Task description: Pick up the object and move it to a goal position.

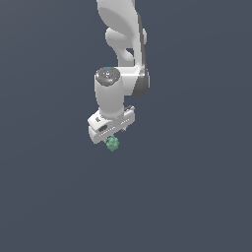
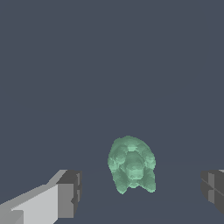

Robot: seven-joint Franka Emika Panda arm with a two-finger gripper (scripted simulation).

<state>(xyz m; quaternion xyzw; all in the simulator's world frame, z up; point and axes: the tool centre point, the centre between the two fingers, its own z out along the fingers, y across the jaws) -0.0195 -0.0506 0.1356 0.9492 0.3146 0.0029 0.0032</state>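
While the exterior view is showing the white arm reaching down, the tool [image 1: 111, 136] is hanging directly over the teal object [image 1: 112, 143], which is lying on a plain dark grey surface. In the wrist view, the fingers [image 2: 70, 192] are standing wide apart and gripping nothing, the object [image 2: 131, 164] lying between them, untouched, its longer axis running across their closing line.

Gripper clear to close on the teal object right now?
Probably yes. The gripper is open, its fingers stand either side of the object with gaps, and nothing else lies between them.
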